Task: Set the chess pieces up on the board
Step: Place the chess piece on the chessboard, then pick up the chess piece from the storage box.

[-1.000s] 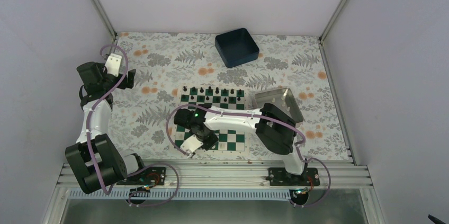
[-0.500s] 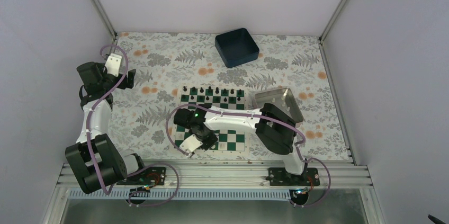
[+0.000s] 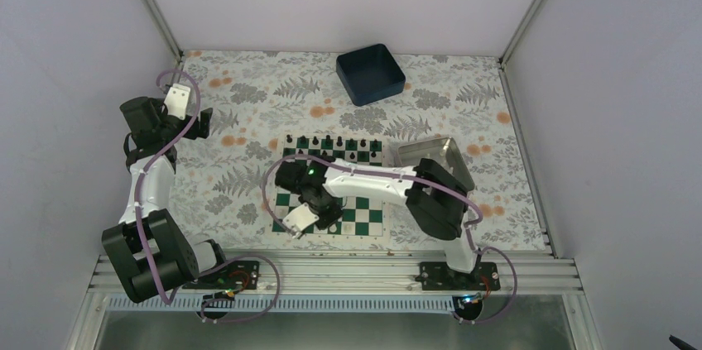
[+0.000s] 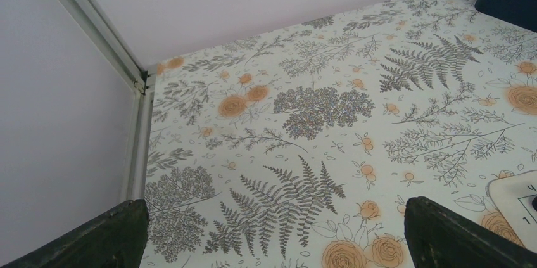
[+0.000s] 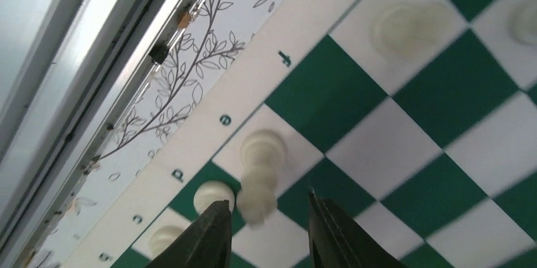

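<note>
The green-and-white board (image 3: 369, 216) lies mid-table, partly under my right arm. My right gripper (image 3: 323, 218) hovers over its near left corner. In the right wrist view the right gripper (image 5: 266, 203) is open, and a tall white chess piece (image 5: 261, 173) stands free between the fingers on the white e square of the board (image 5: 411, 135). More white pieces (image 5: 213, 195) (image 5: 166, 236) stand to its left on the same row, and another (image 5: 408, 27) stands further along. My left gripper (image 3: 199, 122) (image 4: 275, 242) is open and empty over the floral cloth, far to the left.
A row of black pieces (image 3: 331, 141) lines the board's far edge. A silver metal tray (image 3: 435, 155) sits at the board's right, a dark blue bin (image 3: 370, 74) at the back. The metal rail (image 5: 107, 59) runs close to the board's near border.
My right gripper's jaws have spread apart and let go of the tall white piece, which now stands on its square. The wrist has shifted slightly away from the rail. The left arm is still.
</note>
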You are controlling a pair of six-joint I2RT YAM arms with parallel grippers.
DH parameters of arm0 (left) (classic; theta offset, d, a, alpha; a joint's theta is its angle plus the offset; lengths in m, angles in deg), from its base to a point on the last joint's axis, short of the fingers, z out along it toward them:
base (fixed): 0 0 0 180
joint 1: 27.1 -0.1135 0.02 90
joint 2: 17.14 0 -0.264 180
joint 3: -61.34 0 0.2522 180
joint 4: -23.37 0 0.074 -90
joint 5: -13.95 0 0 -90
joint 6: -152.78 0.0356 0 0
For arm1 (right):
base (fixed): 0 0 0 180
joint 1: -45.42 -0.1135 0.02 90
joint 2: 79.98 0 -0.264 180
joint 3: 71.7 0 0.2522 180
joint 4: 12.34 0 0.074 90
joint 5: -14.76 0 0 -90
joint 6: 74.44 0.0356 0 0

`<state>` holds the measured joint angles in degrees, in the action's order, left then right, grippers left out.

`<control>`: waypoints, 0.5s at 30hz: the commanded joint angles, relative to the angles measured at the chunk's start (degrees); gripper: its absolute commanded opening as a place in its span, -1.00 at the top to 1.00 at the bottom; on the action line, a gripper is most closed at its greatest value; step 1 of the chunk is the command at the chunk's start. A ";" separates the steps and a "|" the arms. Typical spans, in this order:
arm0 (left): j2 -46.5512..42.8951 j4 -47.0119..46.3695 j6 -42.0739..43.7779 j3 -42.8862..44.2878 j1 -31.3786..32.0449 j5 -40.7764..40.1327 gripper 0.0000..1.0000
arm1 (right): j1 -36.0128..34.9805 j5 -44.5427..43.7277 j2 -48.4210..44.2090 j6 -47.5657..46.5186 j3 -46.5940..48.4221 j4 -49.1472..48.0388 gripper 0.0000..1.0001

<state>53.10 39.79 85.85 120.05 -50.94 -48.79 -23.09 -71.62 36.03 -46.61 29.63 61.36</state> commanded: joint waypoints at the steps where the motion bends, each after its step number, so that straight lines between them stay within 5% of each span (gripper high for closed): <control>1: -0.55 -0.28 -0.13 -0.55 -0.07 1.19 -1.00 | 3.02 3.78 -8.43 2.43 4.28 4.46 0.31; 7: -0.65 -0.63 -0.18 -0.74 -0.18 0.65 -1.00 | 17.54 4.33 -21.24 3.66 2.12 7.06 0.29; 15: -0.47 -0.54 -0.35 -0.47 -0.16 0.83 -1.00 | 52.69 2.37 -29.48 -5.64 -8.61 3.58 0.29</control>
<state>53.10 39.76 85.85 119.77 -50.96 -48.83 16.80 -68.54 6.26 -46.70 25.92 64.33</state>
